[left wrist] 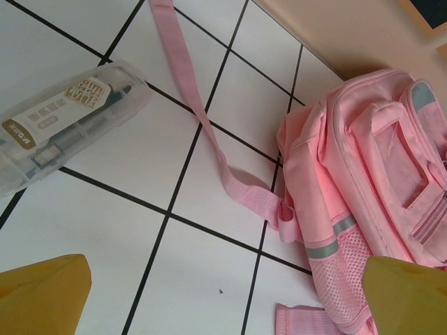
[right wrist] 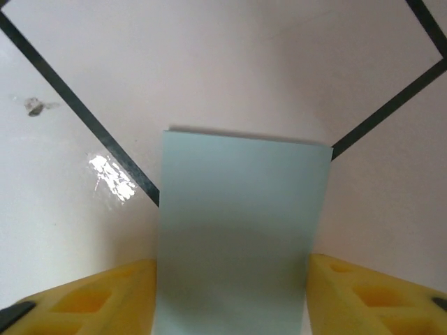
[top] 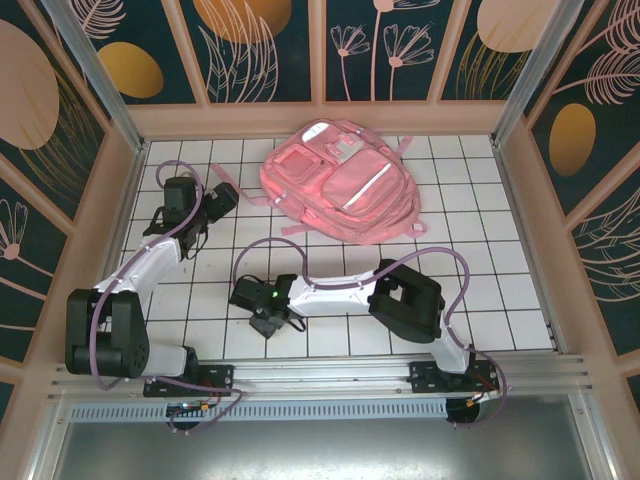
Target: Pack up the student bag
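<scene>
Soft, floppy student bag flat at 12 o'clock on the counter; likely light, sagging if lifted, best pinched by a strap. Left tool wide open; right tool flanking a pale sheet, grip unclear.

The student bag runs off the right and bottom edges of the left wrist view, so its far side and lower part are lost. A clear case on the worktop is cut by the left edge, and the print on its label is too small to read. The pink strap leaves at the top edge. In the right wrist view a pale sheet is cut off at the bottom — whether the right hand presses its side edges cannot be told.
</scene>
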